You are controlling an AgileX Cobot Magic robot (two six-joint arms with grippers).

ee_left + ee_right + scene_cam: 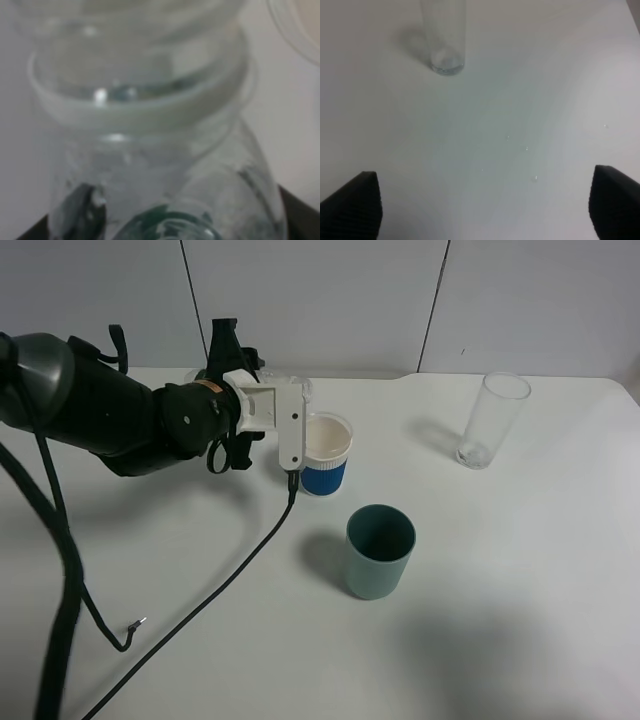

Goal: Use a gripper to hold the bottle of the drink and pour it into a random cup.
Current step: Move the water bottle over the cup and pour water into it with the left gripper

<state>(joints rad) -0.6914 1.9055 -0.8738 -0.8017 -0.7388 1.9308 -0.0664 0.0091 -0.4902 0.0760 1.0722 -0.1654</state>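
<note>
Left gripper [280, 400], black-fingered claw in white housing: fingers [305, 220] are clamped on the small clear plastic bottle with green label band [150, 150]. The band sits between the pads and the clear ribbed body runs out past the tips. Key relation: the short white paper cup with blue ribbed band [325, 455] is just beyond the tips, off to one side. Its rim is beside the bottle's far end, not clearly under it. The housing looks rolled, so the bottle is likely tilted, but the mouth is hidden. The plain grey-green cup [380, 550] is near, the tall clear glass [490, 420] well apart. Right gripper [485, 210]: fingers spread, empty, glass ahead. Left arm is nearer the cup.
</note>
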